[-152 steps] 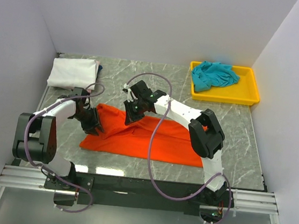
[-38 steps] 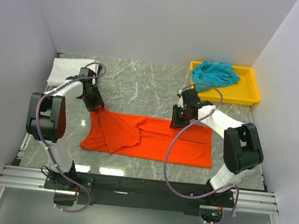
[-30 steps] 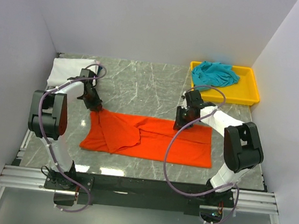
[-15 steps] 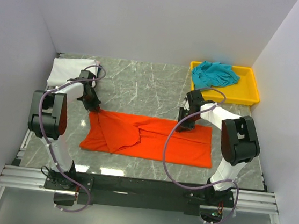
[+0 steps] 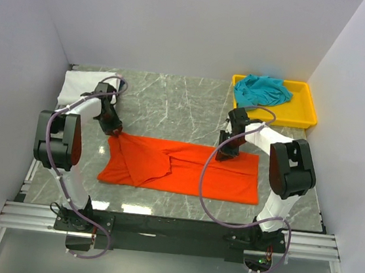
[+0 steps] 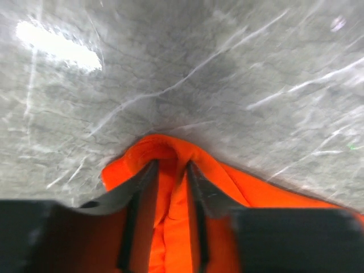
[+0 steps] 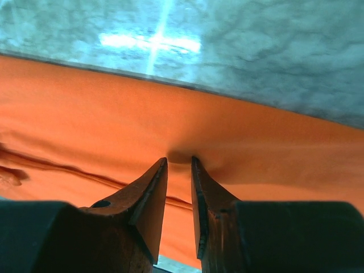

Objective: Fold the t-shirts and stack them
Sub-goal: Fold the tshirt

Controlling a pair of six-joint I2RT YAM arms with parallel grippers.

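Orange shirt [image 5: 185,170]: flat on table [image 5: 173,102], left part folded over. Soft, light and limp, so it will likely sag and drag. Best held at the far-edge corners.
White shirt [image 5: 74,88]: folded, far left corner.
Teal shirt [image 5: 261,91]: crumpled in tray [image 5: 307,114].
Right gripper [image 5: 225,152]: narrow, slightly open over flat orange cloth, pinching nothing.
Left gripper [image 5: 113,130]: narrow, orange cloth bunched between jaws. Clamped or loose, cannot tell.

— What's the gripper [image 7: 179,161] on?
— The orange shirt [image 7: 85,114]: flat cloth under its slightly parted tips, near the far hem.
— Beyond it?
— Grey marble table [image 7: 284,57], one bright glare.
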